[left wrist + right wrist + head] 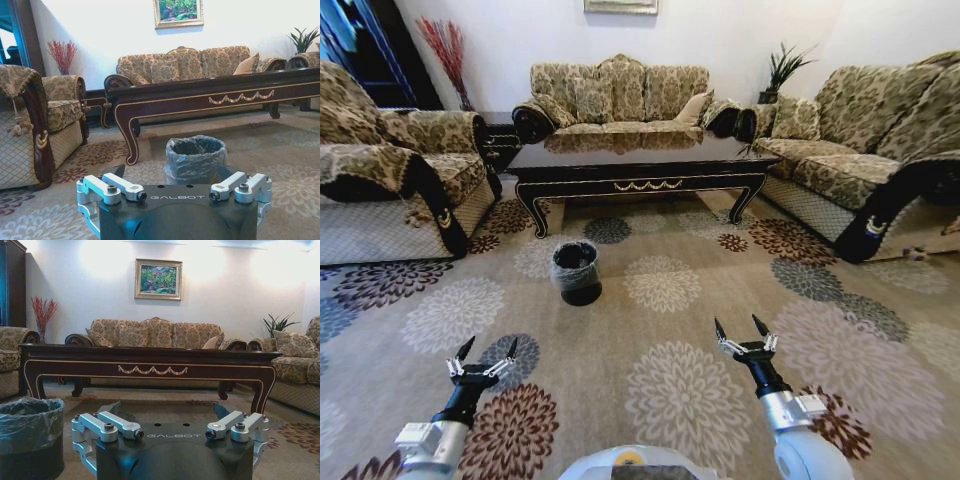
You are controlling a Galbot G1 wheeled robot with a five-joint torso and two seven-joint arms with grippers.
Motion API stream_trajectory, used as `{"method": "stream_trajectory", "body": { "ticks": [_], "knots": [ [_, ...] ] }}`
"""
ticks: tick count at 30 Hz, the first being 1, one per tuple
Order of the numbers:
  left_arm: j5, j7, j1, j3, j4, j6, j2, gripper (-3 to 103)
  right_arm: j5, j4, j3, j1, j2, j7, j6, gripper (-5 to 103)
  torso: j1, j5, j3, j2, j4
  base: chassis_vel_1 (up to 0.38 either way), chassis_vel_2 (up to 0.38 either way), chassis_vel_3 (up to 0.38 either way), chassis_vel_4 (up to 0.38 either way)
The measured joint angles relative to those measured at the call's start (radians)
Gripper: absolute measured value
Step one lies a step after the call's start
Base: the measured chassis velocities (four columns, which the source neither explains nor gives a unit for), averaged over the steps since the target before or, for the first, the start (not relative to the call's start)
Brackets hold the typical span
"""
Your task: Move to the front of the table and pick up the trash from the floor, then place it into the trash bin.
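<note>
floor (670,360): patterned carpet. table (640,165) at far side; bin (576,270) before it. left gripper (480,358) and right gripper (744,335): low, fingers wide, empty.

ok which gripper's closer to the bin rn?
Left. The left gripper hangs open just short of the bin, slightly to its left; the right gripper, also open, is farther off to its right.

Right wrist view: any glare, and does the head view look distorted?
Right wrist view: bright glare washes the wall above the table. Head view: wide-angle bending curves the sofas outward; the table's glossy top mirrors the sofa behind.
</note>
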Motion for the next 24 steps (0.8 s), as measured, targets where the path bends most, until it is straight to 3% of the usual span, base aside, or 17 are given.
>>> {"method": "stream_trajectory", "body": {
  "ticks": [24],
  "knots": [
    [0.0,0.0,0.0,0.0,0.0,0.0,0.0,100,0.0,0.0,0.0,0.0,0.0,0.0,0.0,100,0.0,-0.0001,0.0,0.0,-0.0001,0.19,-0.19,-0.192,0.193]
  ]
}}
